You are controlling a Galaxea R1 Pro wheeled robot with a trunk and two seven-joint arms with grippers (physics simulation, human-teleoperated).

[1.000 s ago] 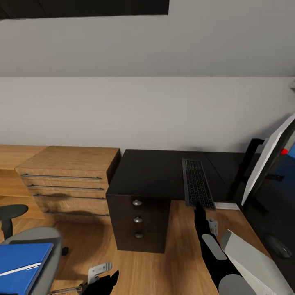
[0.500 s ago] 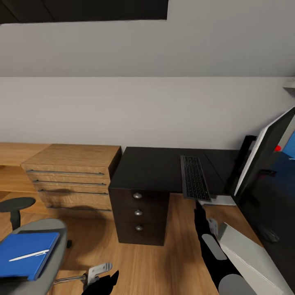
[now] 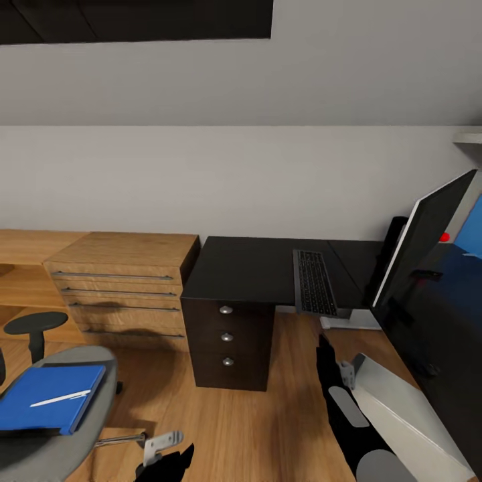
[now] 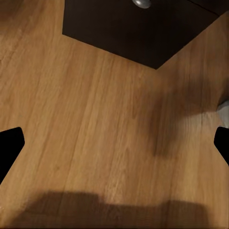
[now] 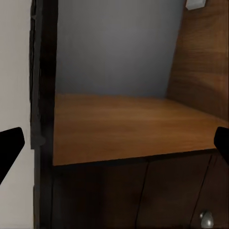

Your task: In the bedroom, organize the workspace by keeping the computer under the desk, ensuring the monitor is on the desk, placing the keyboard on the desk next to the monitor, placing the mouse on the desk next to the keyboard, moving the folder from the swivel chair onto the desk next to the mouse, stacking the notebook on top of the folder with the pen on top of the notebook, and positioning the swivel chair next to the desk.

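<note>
**Keyboard hanging off the desk edge, both grippers empty**

While both pairs of fingers stand wide with nothing between them, the main risk lies just ahead of the right arm. In the right wrist view the right gripper (image 5: 114, 143) shows only its two dark fingertips (image 5: 10, 145) at the edges of the frame, with the dark drawer unit beyond them. The left gripper (image 4: 114, 148) is spread the same way over bare wooden floor (image 4: 90, 119), and the foot of the dark drawer unit (image 4: 133, 28) lies beyond its tips.

Further out from the right fingers, the keyboard (image 3: 312, 282) lies on the glossy black desk top, its near end jutting over the edge, so it looks poorly supported. An upward brush from the right arm (image 3: 345, 408) could tip it to the floor. Just beside it stands the monitor (image 3: 422, 244), angled; a careless sweep there might knock it over.

Out from the left fingers, the swivel chair (image 3: 73, 435) carries the blue folder (image 3: 47, 398) with the white pen (image 3: 60, 398) lying on it; I cannot make out the notebook. Because the chair rolls, a nudge from the robot's base or left arm could push it away or slide the pen off.

A light wooden cabinet (image 3: 124, 288) flanks the desk.
</note>
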